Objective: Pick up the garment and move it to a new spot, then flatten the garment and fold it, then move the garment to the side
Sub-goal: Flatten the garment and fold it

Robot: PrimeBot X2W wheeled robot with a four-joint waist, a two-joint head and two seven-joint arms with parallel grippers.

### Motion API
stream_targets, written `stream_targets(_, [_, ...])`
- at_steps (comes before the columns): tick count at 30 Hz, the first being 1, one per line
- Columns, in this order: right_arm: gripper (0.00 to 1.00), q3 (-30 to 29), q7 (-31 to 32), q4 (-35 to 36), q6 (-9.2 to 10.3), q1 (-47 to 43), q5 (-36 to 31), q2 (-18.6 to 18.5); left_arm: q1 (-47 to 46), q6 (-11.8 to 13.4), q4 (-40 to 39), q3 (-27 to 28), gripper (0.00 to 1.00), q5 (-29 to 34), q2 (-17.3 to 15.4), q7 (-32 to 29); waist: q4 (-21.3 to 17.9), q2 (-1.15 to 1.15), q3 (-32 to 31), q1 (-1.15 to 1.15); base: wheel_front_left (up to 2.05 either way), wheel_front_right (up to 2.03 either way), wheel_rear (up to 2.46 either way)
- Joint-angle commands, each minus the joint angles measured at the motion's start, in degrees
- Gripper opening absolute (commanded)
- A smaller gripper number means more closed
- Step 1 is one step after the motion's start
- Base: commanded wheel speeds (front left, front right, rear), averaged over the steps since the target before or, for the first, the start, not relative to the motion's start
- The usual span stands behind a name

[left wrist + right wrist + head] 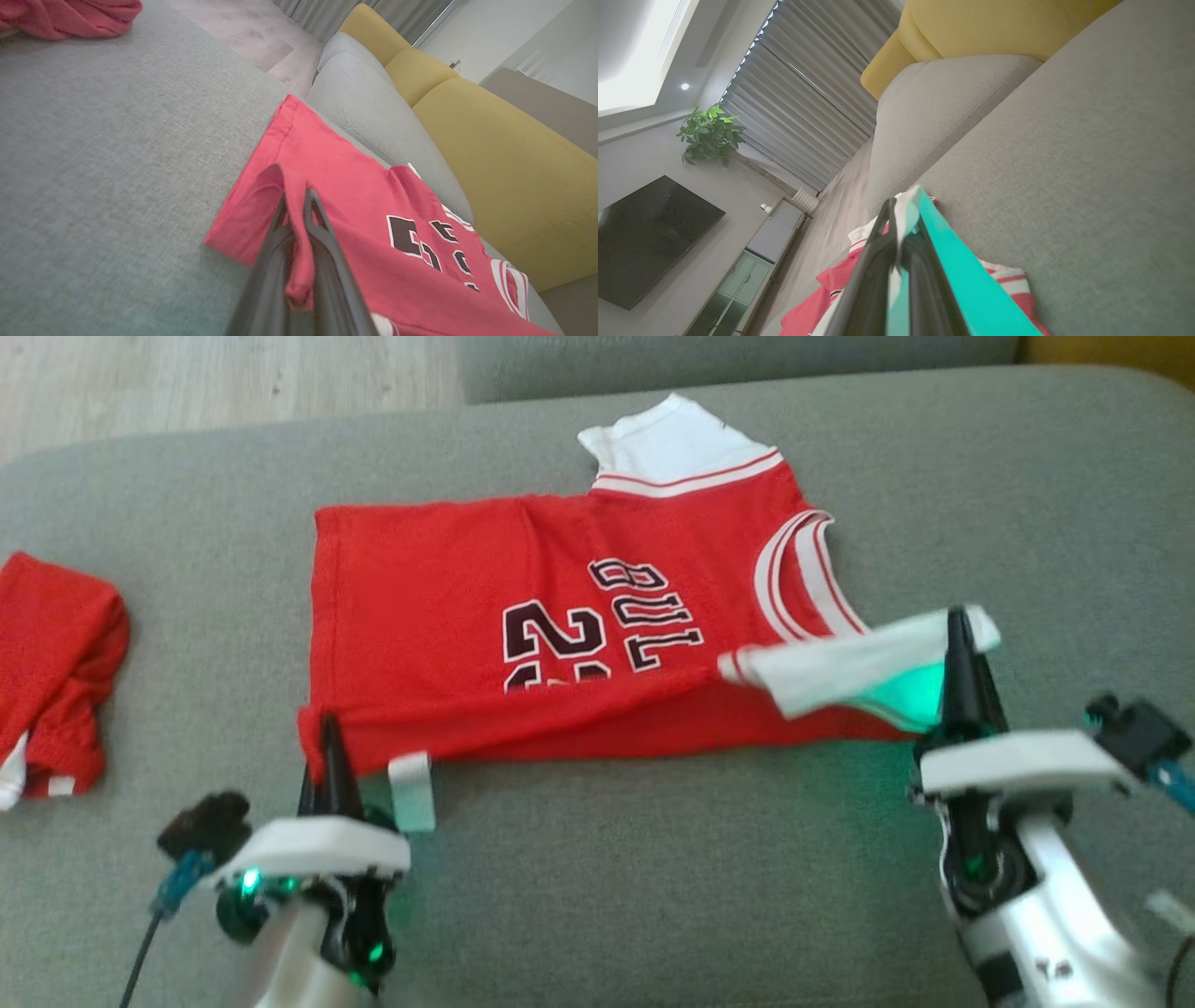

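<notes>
The grey sofa (653, 896) is carrying everything, with no basket or box in play. The red jersey (523, 616) is lying spread across the middle of the head view, so moving and flattening seem done; folding is seemingly just starting, and shifting it aside is yet to come. Another red garment (56, 653) is sitting bunched at 9 o'clock. The left gripper (329, 728), at 7 o'clock, is pinching the hem corner (313, 723) tight. The right gripper (958, 625), at 4 o'clock, is pinching the white sleeve tight.
</notes>
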State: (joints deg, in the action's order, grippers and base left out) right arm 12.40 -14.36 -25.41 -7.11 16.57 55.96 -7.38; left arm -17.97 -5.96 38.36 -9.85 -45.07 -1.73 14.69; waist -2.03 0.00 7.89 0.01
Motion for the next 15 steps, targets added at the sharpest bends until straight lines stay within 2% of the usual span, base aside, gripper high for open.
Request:
stream_targets(1, [0.0, 1.4, -0.6, 0.7, -0.37, 3.3, -0.3, 0.2, -3.4, 0.4, -0.8, 0.7, 0.0, -0.4, -1.2, 0.3, 0.3, 0.0, 1.1, -0.01, 0.0, 0.0, 0.0])
stream_targets(9, [0.0, 1.7, -0.6, -5.5, -0.37, 10.7, -1.9, 1.0, -9.5, 2.2, 1.5, -0.2, 0.0, -1.4, -1.1, 0.3, 0.4, 0.0, 4.5, -0.01, 0.0, 0.0, 0.0])
stream_targets(10, [0.0, 1.5, -0.6, -6.1, -0.37, 11.4, -2.2, 1.2, -10.1, 2.5, 1.4, 0.1, 0.18, -1.8, -1.1, 0.3, 0.5, 0.0, 4.8, -0.01, 0.0, 0.0, 0.0])
stream_targets(11, [0.0, 1.3, -0.6, -6.6, -0.37, 12.0, -2.5, 1.4, -10.6, 2.7, 1.2, 0.5, 0.74, -2.6, -1.1, 0.3, 0.5, 0.0, 5.0, -0.01, 0.0, 0.0, 0.0])
stream_targets(12, [0.34, 0.6, -0.6, -6.6, -0.37, 12.7, -3.0, 1.7, -11.0, 2.9, 0.7, 0.9, 1.0, -3.1, -1.1, 0.3, 0.5, 0.0, 5.2, -0.01, 0.0, 0.0, 0.0])
stream_targets(13, [1.0, 0.0, -0.6, -6.0, -0.37, 13.2, -3.2, 2.0, -11.5, 3.0, -0.5, 1.9, 1.0, -3.4, -1.1, 0.3, 0.6, 0.0, 5.4, -0.01, 0.0, 0.0, 0.0])
stream_targets(15, [1.0, -1.1, -0.6, -4.3, -0.37, 13.6, -4.5, 2.5, -11.6, 3.6, -3.5, 4.3, 1.0, -2.4, -1.1, 0.3, 0.7, 0.0, 5.7, -0.01, 0.0, 0.0, 0.0])
